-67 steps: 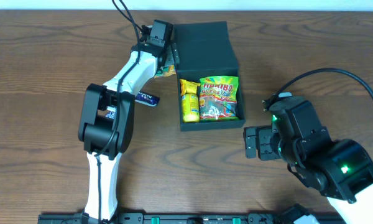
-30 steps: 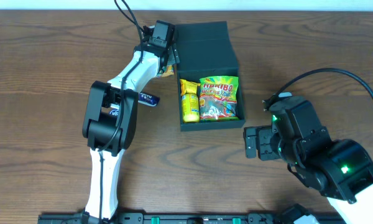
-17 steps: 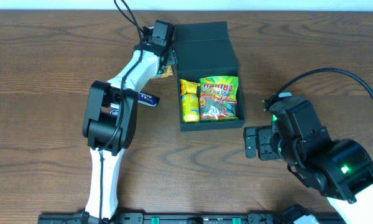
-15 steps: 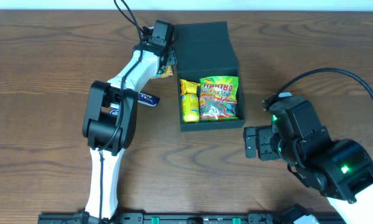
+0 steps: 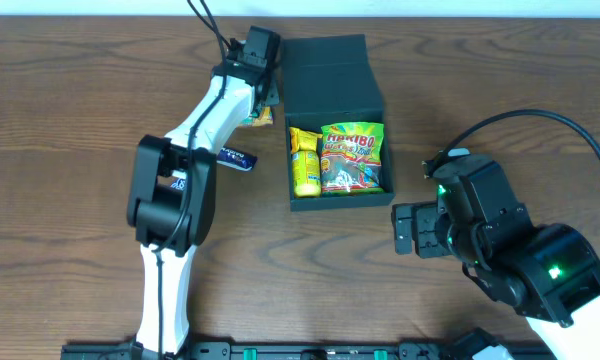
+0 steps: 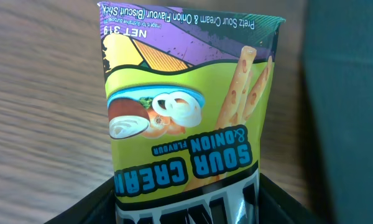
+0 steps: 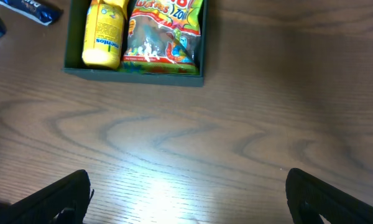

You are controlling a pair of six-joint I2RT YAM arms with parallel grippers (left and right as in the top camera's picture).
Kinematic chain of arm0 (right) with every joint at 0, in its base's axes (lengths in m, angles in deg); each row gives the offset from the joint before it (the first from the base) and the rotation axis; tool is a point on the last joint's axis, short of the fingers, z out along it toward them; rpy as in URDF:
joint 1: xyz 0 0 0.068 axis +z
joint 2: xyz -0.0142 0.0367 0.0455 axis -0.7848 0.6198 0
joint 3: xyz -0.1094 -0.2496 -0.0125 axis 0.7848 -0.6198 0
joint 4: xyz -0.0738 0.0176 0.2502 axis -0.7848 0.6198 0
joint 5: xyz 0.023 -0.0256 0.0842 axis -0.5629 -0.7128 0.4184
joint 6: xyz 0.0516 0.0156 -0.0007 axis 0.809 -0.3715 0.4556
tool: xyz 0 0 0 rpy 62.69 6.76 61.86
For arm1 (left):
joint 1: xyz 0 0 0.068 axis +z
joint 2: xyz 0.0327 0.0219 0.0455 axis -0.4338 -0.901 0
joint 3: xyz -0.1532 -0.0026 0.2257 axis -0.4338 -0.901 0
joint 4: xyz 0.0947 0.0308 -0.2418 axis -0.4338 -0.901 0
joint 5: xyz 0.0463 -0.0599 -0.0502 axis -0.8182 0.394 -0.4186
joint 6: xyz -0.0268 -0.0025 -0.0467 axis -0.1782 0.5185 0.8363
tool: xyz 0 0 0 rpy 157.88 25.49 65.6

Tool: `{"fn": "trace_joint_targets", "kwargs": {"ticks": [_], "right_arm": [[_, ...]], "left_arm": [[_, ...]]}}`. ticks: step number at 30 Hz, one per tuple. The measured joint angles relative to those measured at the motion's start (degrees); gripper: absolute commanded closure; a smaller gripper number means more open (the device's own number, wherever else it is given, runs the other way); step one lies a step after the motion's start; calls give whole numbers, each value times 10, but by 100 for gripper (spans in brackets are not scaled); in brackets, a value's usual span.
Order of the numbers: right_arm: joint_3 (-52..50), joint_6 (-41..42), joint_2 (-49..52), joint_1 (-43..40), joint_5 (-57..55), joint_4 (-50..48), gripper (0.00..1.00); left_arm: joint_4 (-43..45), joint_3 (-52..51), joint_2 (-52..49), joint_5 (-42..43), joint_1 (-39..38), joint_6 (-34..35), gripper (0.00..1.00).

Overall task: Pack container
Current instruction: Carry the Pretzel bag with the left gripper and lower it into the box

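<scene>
A: overhead?
B: box (image 5: pixel 325 70) is sitting on the table (image 5: pixel 80 120), lid lying open toward the far edge, Haribo bag (image 5: pixel 353 155) and yellow Mentos pack (image 5: pixel 302 160) lying inside. left claw (image 5: pixel 270 90) is hanging just beside the lid's left edge. right claw (image 5: pixel 410 230) is sitting near the box's right front corner, apart from it
A: left wrist?
B: fingers (image 6: pixel 81 211) are flanking a Pretz packet (image 6: pixel 186 118), box wall just right of it. can't tell if they're pinching it
A: right wrist?
B: right claw is gaping wide, holding nothing, box lying ahead of it
</scene>
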Motion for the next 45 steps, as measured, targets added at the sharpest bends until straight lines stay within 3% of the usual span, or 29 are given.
{"fn": "trace_joint_targets", "kwargs": {"ticks": [10,16,34,45], "right_arm": [[0,0,0,0,0,0,1],[0,0,0,0,0,0,1],[0,0,0,0,0,0,1],[0,0,0,0,0,0,1]], "left_arm": [[-77,0,124,0,-7,-12,45],[-129,0,158,14,-50,5,45],[-175,0,161,82,-241,142,48],[-141,0,96,69,-262,239,50]]}}
